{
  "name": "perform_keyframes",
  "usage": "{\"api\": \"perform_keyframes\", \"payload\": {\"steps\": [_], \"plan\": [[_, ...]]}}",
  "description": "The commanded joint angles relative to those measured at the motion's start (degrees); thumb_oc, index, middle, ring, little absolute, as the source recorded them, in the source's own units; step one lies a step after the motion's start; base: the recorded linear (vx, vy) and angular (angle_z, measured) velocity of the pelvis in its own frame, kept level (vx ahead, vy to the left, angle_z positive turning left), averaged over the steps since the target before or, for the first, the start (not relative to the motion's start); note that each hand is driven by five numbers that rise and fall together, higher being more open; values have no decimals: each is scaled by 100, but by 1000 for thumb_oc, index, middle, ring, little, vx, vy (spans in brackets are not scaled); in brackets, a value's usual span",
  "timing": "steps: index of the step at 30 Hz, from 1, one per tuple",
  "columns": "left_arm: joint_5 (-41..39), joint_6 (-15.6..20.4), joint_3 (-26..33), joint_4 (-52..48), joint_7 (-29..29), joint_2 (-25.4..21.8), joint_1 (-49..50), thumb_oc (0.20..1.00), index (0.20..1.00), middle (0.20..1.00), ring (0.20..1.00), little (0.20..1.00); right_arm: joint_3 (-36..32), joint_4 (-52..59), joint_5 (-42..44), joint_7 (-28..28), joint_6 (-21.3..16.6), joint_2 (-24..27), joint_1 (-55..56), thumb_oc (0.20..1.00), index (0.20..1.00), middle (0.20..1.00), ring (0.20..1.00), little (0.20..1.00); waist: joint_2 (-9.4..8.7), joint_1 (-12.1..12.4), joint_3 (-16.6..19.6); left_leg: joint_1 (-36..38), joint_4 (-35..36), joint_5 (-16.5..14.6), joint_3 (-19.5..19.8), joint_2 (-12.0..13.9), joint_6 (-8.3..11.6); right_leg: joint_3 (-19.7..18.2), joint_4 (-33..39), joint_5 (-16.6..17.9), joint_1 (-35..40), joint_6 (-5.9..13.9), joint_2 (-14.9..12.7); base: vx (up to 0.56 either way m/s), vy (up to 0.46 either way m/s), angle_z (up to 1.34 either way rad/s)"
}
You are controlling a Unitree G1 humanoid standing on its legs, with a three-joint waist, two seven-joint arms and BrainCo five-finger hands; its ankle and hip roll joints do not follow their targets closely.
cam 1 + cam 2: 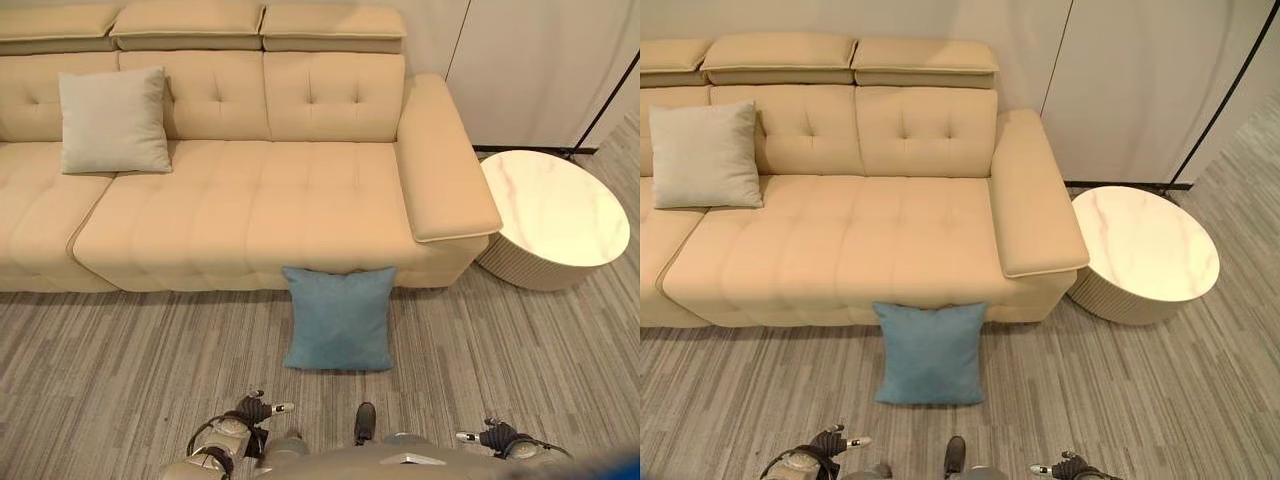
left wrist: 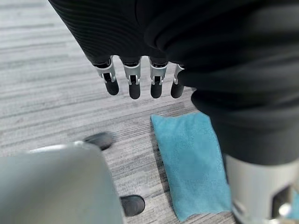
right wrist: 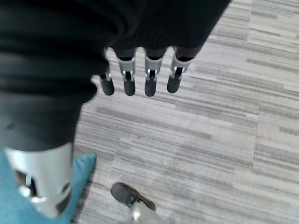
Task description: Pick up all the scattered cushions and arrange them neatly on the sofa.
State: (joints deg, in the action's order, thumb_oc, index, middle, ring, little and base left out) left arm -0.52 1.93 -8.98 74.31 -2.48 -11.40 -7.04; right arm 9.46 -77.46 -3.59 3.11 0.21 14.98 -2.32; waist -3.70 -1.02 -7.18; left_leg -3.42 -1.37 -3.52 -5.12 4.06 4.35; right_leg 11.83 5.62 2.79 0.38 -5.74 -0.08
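Fingers [image 2: 134, 86] of both hands hang relaxed, holding nothing — blue cushion [image 1: 339, 318] flat, top edge against sofa [image 1: 250, 215]

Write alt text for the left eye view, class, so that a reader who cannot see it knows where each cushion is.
A blue cushion lies on the grey floor, its top edge against the front of a beige sofa. A pale grey cushion leans upright against the sofa's backrest at the view's left, and a round white table stands beside the sofa's armrest.
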Motion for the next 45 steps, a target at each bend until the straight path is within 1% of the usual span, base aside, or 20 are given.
{"api": "perform_keyframes", "payload": {"steps": [1,2,3,5,7,9,11,12,13,15,17,20,21,22,23,24,31,37,41,45], "plan": [[109,39,-21,218,-7,48,200,1000,1000,1000,1000,1000,-63,-195,48,93,-19,120,-7,1000,1000,1000,1000,1000,-1,83,206,-202,23,280,96,-416,-294,-956,-388,185,62,781,-108,148,158,8],[109,39,-21,218,-7,49,200,1000,1000,1000,1000,1000,-63,-195,48,93,-19,120,-7,1000,1000,1000,1000,1000,-1,88,196,-180,41,287,91,-416,-295,-961,-388,183,74,781,-109,151,162,-29],[126,32,7,253,-6,52,245,1000,1000,1000,1000,1000,-48,-213,16,89,-20,93,9,1000,1000,1000,1000,1000,52,84,269,-8,269,294,108,-430,-314,-986,-411,127,103,799,-97,128,126,-54],[136,24,37,287,1,45,289,1000,1000,1000,1000,1000,6,-219,-15,74,-6,60,-14,1000,1000,1000,1000,1000,98,119,314,121,360,320,181,-488,-358,-1069,-566,122,78,802,-123,152,189,-62],[127,9,62,295,2,26,284,1000,1000,1000,1000,1000,67,-212,-26,69,-13,29,-48,1000,1000,1000,1000,1000,112,168,327,232,406,310,168,-497,-396,-1146,-664,100,87,818,-138,126,174,-33],[104,5,118,280,2,-3,257,1000,1000,1000,1000,1000,111,-194,-38,68,-23,-10,-108,1000,1000,1000,1000,1000,126,245,338,270,324,228,165,-531,-475,-1190,-922,73,30,868,-172,110,187,-26],[89,18,154,269,4,-35,247,1000,1000,1000,1000,1000,145,-168,-54,50,-17,-41,-152,1000,1000,1000,1000,1000,133,316,325,256,240,170,150,-547,-531,-1176,-1186,64,-70,906,-212,57,134,-27],[85,10,189,279,-2,-53,242,1000,1000,1000,1000,1000,166,-171,-86,62,-30,-53,-201,1000,1000,1000,1000,1000,160,366,308,267,189,144,170,-544,-571,-1095,-1462,140,-210,987,-294,44,99,-35],[85,10,189,280,-2,-53,241,1000,1000,1000,1000,1000,166,-171,-86,62,-31,-53,-201,1000,1000,1000,1000,1000,159,369,305,269,186,141,167,-545,-572,-1098,-1468,135,-211,988,-295,38,83,-42],[86,3,197,273,-10,-86,232,1000,1000,1000,1000,1000,182,-163,-106,70,-47,-66,-248,1000,1000,1000,1000,1000,205,387,284,316,199,157,185,-527,-597,-1046,-1837,231,-376,1002,-326,38,59,-25],[99,11,192,272,-20,-107,244,1000,1000,1000,1000,1000,176,-148,-107,71,-51,-65,-230,1000,1000,1000,1000,1000,246,367,291,374,254,181,227,-528,-597,-969,-1941,274,-463,1016,-361,73,36,-7],[110,20,151,245,-26,-151,255,1000,1000,1000,1000,1000,231,-131,-130,63,-49,-12,-206,1000,1000,1000,1000,1000,264,268,336,606,442,158,351,-589,-584,-945,-1465,202,-558,956,-290,164,-11,-3],[112,35,138,240,-25,-150,239,1000,1000,1000,1000,1000,210,-143,-107,74,-45,1,-193,1000,1000,1000,1000,1000,224,257,350,608,409,146,392,-633,-573,-978,-1203,170,-427,969,-314,106,-32,14],[82,43,152,247,-25,-154,241,1000,1000,1000,1000,1000,218,-148,-109,60,-33,-3,-200,1000,1000,1000,1000,1000,204,251,339,621,385,124,399,-642,-560,-988,-1145,228,-395,979,-329,98,-75,25],[70,57,138,240,-23,-143,210,1000,1000,1000,1000,1000,241,-154,-113,76,-39,5,-214,1000,1000,1000,1000,1000,155,262,347,608,342,120,451,-658,-531,-1101,-1016,244,-324,962,-279,89,-82,24],[78,57,136,242,-30,-133,204,1000,1000,1000,1000,1000,244,-156,-106,106,-43,28,-216,1000,1000,1000,1000,1000,145,278,361,617,348,125,478,-658,-526,-1104,-929,259,-263,959,-281,66,-68,21],[101,44,154,209,-43,-95,203,1000,1000,1000,1000,1000,263,-149,-56,98,-58,91,-217,1000,1000,1000,1000,1000,157,240,460,732,628,170,600,-627,-471,-1036,-563,210,-5,877,-192,82,-70,11],[45,52,183,8,-54,-62,164,1000,1000,1000,1000,1000,267,-170,-43,129,-83,166,-169,1000,1000,1000,1000,1000,177,172,509,690,637,45,657,-650,-432,-937,-222,218,165,862,-177,43,-34,6],[-10,55,201,-69,-92,-83,55,1000,1000,1000,1000,1000,264,-160,-11,169,-96,184,-254,1000,1000,1000,1000,1000,185,166,445,561,637,72,689,-654,-420,-901,-239,202,57,846,-163,-27,-7,9],[-164,101,198,-234,-167,-157,-194,1000,1000,1000,1000,1000,310,-4,131,272,-137,263,-543,1000,1000,1000,1000,1000,179,155,228,143,637,199,709,-651,-420,-875,-324,222,-374,808,-131,-148,-11,16]]}}
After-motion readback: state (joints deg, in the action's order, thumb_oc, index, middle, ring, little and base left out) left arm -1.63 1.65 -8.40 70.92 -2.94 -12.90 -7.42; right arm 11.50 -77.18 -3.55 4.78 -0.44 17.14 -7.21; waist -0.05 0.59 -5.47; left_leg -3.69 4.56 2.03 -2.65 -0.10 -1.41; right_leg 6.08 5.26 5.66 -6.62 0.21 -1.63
